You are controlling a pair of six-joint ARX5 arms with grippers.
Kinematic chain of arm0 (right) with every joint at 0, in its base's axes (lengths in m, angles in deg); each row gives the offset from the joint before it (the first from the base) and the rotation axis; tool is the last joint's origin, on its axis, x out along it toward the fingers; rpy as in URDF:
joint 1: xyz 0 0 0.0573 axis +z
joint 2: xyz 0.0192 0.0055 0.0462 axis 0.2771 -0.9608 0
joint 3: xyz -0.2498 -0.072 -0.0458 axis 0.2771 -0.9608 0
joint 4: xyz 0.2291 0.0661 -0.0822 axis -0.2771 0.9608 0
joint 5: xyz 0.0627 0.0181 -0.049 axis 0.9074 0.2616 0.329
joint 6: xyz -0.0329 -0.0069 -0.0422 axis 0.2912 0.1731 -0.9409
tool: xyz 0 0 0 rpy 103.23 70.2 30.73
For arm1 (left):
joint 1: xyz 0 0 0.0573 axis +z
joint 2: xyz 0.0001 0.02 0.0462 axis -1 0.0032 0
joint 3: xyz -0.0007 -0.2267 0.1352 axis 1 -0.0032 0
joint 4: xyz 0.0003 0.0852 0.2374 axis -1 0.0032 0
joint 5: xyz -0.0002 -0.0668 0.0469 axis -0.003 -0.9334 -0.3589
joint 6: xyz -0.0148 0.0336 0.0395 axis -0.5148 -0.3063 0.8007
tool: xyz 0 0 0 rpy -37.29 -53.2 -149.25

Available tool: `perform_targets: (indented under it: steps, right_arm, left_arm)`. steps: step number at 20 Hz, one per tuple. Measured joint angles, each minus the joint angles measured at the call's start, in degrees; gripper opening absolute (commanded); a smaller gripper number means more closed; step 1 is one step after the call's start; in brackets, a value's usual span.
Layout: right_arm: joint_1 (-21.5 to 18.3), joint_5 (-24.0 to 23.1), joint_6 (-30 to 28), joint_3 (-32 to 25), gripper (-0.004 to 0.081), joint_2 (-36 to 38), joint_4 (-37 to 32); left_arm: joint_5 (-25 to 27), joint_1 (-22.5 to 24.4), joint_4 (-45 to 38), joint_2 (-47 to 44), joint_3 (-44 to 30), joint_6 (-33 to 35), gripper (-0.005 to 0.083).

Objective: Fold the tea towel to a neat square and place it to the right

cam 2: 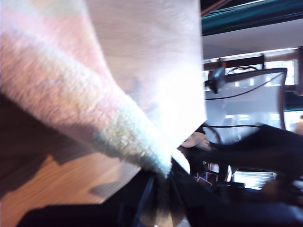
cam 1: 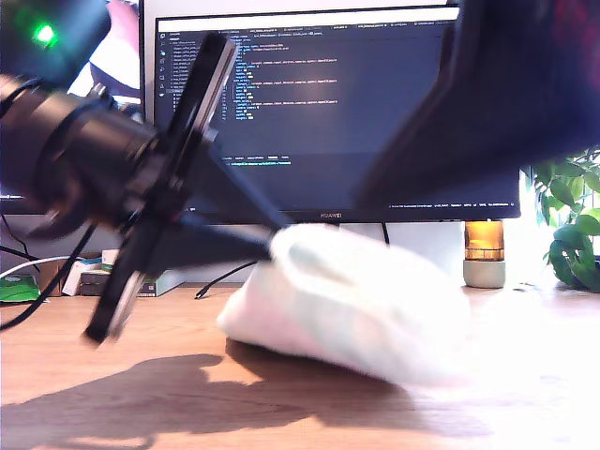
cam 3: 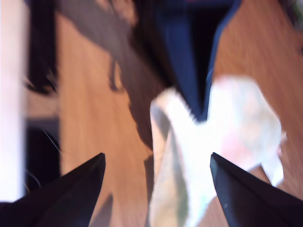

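The tea towel (cam 1: pixel 352 300) lies bunched in a fluffy white heap with faint pink and mint patches on the wooden desk (cam 1: pixel 281 412), in front of the monitor. My first gripper (cam 1: pixel 274 246) reaches in from the exterior view's left and is shut on the towel's raised corner (cam 2: pixel 142 151), which enters its jaws (cam 2: pixel 165 177). My second gripper (cam 3: pixel 157 156) hovers open above the towel (cam 3: pixel 227 127), fingers spread wide with nothing between them. Its arm (cam 1: pixel 487 94) is a dark blur at the exterior view's upper right.
A large monitor (cam 1: pixel 319 103) stands behind the towel. An amber jar (cam 1: pixel 485 253) and a green plant (cam 1: pixel 572 234) sit at the exterior view's right. Cables and small boxes (cam 1: pixel 94 274) lie at its left. Bare wood shows in front.
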Motion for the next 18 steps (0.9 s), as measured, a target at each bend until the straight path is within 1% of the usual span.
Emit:
perform_targets:
  steps: [2, 4, 8, 9, 10, 12, 13, 15, 18]
  right_arm:
    - [0.0, -1.2, -0.4, 0.0, 0.0643, -4.5, -2.5]
    - [0.0, -3.5, -0.9, 0.0, 0.0642, -8.1, -5.6]
    - [0.0, -12.2, -1.9, 0.0, 0.0620, -12.0, -7.9]
    - [0.0, -13.4, -2.5, 0.0, 0.0578, -12.1, -8.3]
    - [0.0, -14.3, -2.9, 0.0, 0.0505, -12.1, -8.7]
    - [0.0, -15.5, -3.8, 0.0, 0.0271, -12.1, -8.7]
    - [0.0, -15.6, -3.9, 0.0, 0.0193, -12.1, -8.3]
    - [0.9, -15.8, -3.9, 0.0, 0.0092, -12.1, -7.8]
    - [3.0, -15.8, -3.9, 0.0, -0.0015, -12.1, -7.7]
  left_arm:
    - [0.0, 0.0, 0.0, 0.0, 0.6, 0.0, -0.0024]
    - [-0.2, 0.0, 0.2, 0.0, 0.6, 0.0, -0.0024]
    - [-1.7, 0.0, 0.1, 0.0, 0.6, 0.0, -0.0024]
    - [-2.1, 0.0, 0.1, 0.0, 0.6, 0.0, -0.0024]
    - [-2.5, 0.0, 0.2, 0.0, 0.6, 0.0, -0.0024]
    - [-2.5, 0.0, 0.5, 0.0, 0.6, 0.0, -0.0024]
    - [-2.5, 0.0, 0.5, 0.0, 0.6, 0.0, -0.0024]
    - [-2.5, 0.1, 0.5, 0.0, 0.6, 0.0, -0.0024]
    - [-2.0, 1.0, 1.7, 0.0, 0.6, 0.5, -0.0024]
